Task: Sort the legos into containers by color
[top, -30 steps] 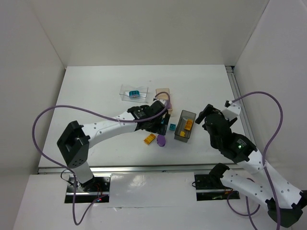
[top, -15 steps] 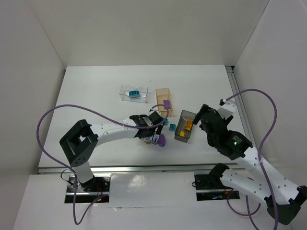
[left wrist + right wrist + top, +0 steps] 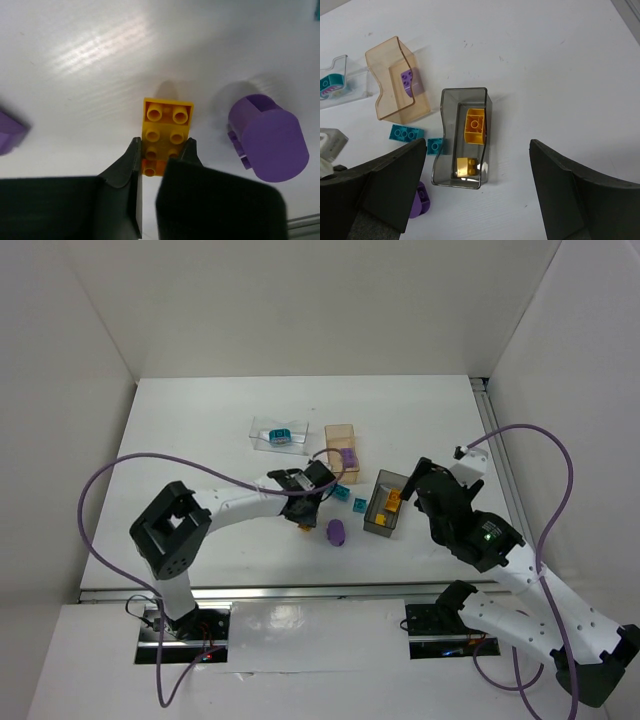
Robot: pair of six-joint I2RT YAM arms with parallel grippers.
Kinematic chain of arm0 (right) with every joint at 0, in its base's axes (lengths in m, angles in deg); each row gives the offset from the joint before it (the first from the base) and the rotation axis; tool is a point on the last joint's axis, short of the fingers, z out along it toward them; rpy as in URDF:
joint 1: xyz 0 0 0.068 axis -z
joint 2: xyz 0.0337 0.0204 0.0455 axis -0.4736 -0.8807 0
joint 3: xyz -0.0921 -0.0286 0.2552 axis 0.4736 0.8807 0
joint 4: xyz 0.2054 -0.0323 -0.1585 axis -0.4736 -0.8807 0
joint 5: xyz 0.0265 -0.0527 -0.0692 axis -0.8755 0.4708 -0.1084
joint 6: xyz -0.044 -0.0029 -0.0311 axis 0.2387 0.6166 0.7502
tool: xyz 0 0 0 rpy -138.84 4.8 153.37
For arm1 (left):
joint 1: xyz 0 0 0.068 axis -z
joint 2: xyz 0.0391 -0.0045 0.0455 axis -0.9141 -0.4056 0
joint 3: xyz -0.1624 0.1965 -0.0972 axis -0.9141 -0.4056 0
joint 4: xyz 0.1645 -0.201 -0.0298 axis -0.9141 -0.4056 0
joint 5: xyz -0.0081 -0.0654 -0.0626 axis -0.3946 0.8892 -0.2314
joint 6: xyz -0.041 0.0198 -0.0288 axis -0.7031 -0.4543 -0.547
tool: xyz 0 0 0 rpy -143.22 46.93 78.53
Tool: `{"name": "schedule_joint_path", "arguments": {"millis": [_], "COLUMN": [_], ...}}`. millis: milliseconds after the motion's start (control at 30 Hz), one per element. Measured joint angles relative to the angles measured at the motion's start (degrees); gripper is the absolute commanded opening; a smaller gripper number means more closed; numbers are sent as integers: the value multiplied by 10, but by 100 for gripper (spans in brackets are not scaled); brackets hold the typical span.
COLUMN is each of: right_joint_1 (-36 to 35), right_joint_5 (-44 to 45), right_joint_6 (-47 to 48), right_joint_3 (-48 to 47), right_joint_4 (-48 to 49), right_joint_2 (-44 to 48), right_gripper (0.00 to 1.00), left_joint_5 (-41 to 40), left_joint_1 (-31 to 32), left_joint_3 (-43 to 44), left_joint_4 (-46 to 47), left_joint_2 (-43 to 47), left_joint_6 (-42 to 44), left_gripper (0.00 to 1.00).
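- Plainly, the left end effector was closed narrow on a yellow brick. Its two fingers pinched the long sides of the brick's near end, and the studs faced up.
- That brick sat about midway across the surface, nearer the front edge than the back edge. Whether it rested on the surface or hung just above it could not be told.
- A purple oval piece lay near the yellow brick on its right, apart from it and from the fingers.
- Another purple piece showed at the left margin of the left wrist view, cut off there.
- The right end effector stood wide with nothing between its fingers. It hung above the grey bin, toward the right edge of the surface.
- The grey bin held two stored yellow bricks, one behind the other.
- The orange-tan bin stood left of the grey one and further back, with one purple brick inside.
- The clear bin was the leftmost of the three, toward the back edge, and held a teal brick.
- Two loose teal bricks lay on the surface between the orange-tan bin and the grey bin. The smaller one was just beside the grey bin's left wall.
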Motion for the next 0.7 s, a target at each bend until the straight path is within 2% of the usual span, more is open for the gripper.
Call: {"name": "schedule_joint_path", "arguments": {"millis": [167, 367, 500, 700], "right_joint_1": [0, 0, 0, 0], "right_joint_5": [-1, -2, -2, 3], "right_joint_6": [2, 4, 4, 4], "right_joint_3": [0, 0, -6, -20], "right_joint_4": [3, 3, 2, 1], "right_joint_2": [-1, -1, -1, 11], "right_gripper": [90, 90, 90, 90], "left_joint_5": [38, 117, 157, 190], "left_joint_1": [-39, -10, 14, 21], "left_joint_3": [34, 147, 225, 268], "left_joint_4": [-10, 12, 38, 39], "left_joint_2": [35, 36, -12, -89], "left_joint_6": [14, 16, 12, 10], "left_gripper": [1, 1, 0, 1]}}
